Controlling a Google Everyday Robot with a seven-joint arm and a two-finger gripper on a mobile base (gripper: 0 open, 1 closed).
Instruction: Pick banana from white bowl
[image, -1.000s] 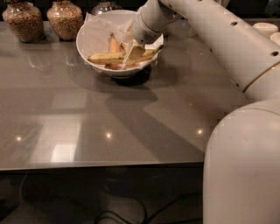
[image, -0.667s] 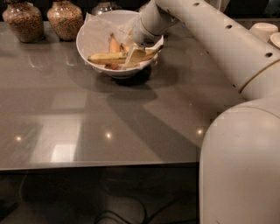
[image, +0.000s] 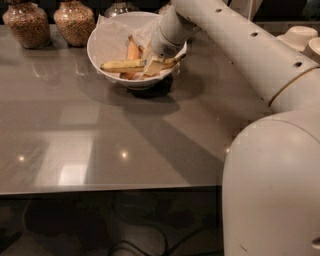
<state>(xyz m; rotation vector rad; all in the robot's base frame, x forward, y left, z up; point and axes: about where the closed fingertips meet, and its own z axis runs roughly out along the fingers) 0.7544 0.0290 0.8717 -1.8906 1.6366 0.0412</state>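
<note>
The white bowl with a crumpled paper lining stands at the back of the grey table. The yellow banana lies level across the bowl, with its left end near the front left rim. My gripper reaches down into the bowl from the right and is closing on the banana's right end. Shorter orange-tinted fruits lie behind the banana in the bowl. The arm hides the right side of the bowl.
Two glass jars of brown grains stand at the back left of the table. Small cream bowls sit at the back right. My arm and white body fill the right side.
The banana's left end has stayed in place against the bowl's rim. The gripper stays at the banana's right end inside the bowl.
</note>
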